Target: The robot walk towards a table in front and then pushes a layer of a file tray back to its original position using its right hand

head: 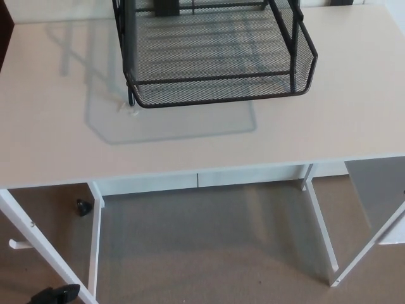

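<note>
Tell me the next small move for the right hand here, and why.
Probably keep lowering the right hand away from the front rim of the mesh tray layer; it does not show in the head view. That layer has nothing touching it and the hand has drawn back, so the push seems to be over. Only part of the left hand shows, low by the floor.

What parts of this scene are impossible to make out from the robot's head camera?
- File tray: its upper layers and back are cut off by the top edge.
- Left hand: only a sliver shows at the bottom edge, so its fingers are unreadable.
- Right hand: out of frame.
- Small dark thing on the floor: too small to identify.
</note>
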You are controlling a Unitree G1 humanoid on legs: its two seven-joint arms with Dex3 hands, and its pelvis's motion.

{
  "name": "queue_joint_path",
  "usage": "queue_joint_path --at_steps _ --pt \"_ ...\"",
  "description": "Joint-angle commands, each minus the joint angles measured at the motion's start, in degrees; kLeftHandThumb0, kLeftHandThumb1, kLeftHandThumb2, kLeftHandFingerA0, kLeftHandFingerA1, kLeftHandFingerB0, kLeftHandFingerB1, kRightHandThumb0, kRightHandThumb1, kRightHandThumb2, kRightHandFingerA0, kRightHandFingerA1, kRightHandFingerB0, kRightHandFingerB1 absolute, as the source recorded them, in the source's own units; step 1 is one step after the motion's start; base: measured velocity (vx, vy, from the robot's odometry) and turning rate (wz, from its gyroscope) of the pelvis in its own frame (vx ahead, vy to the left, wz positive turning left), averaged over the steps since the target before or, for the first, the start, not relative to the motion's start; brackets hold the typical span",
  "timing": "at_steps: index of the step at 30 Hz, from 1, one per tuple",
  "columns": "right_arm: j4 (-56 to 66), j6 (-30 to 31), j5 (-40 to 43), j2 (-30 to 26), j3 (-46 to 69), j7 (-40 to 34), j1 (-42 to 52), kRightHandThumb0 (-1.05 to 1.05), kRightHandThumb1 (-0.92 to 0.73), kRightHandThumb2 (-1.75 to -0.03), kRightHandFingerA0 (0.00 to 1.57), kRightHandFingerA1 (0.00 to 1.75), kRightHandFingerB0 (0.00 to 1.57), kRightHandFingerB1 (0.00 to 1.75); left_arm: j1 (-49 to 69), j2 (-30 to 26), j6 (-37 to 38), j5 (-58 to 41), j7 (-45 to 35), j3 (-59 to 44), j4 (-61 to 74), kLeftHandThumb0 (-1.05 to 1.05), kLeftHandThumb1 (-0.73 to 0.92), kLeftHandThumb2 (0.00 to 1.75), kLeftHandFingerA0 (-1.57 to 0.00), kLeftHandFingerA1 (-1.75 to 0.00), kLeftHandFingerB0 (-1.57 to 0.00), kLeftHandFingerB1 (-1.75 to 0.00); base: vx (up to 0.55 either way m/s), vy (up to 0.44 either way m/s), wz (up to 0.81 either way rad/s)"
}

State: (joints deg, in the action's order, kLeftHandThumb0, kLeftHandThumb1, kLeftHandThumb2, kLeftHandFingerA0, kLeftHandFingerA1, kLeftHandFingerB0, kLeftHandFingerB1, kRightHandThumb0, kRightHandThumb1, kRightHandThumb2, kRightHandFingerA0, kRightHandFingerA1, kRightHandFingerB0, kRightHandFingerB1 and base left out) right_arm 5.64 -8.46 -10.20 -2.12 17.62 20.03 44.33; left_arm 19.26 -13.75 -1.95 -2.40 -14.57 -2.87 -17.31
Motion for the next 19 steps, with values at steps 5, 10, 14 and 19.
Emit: queue_joint_path --at_steps 5,10,14,19 --pt "-7.3 -8.7 15.5 4.3 5.8 -1.2 -1.7 -0.78 -0.52 -0.87 0.02 0.17 0.0 0.08 1.1 -1.5 2.6 1.2 0.8 -0.9 -0.6 -0.43 0.63 0.59 -0.31 -0.37 -0.27 -0.32 0.0 0.0 0.0" --pt "-7.3 -9.0 19.1 6.5 7.8 -1.6 -1.3 -0.76 -0.52 -0.85 0.0 0.08 0.0 0.06 2.5 -1.9 3.5 1.8 0.7 -0.4 -0.1 -0.43 0.63 0.59 -0.31 -0.38 -0.26 -0.32 0.0 0.0 0.0" --pt "-9.6 -10.4 20.9 7.4 9.4 -2.9 -3.8 -0.75 -0.52 -0.86 0.0 0.08 0.0 0.09 0.4 -2.6 4.6 3.2 1.1 0.3 -1.5 -0.45 0.64 0.6 -0.34 -0.4 -0.27 -0.33 0.0 0.0 0.0" --pt "-7.9 -6.9 23.0 7.9 11.3 -4.7 -3.9 -0.68 -0.6 -0.69 0.0 0.22 0.0 0.0 0.1 -2.6 4.7 3.1 1.0 0.6 -2.2 -0.46 0.64 0.59 -0.33 -0.38 -0.28 -0.32 0.0 0.0 0.0"
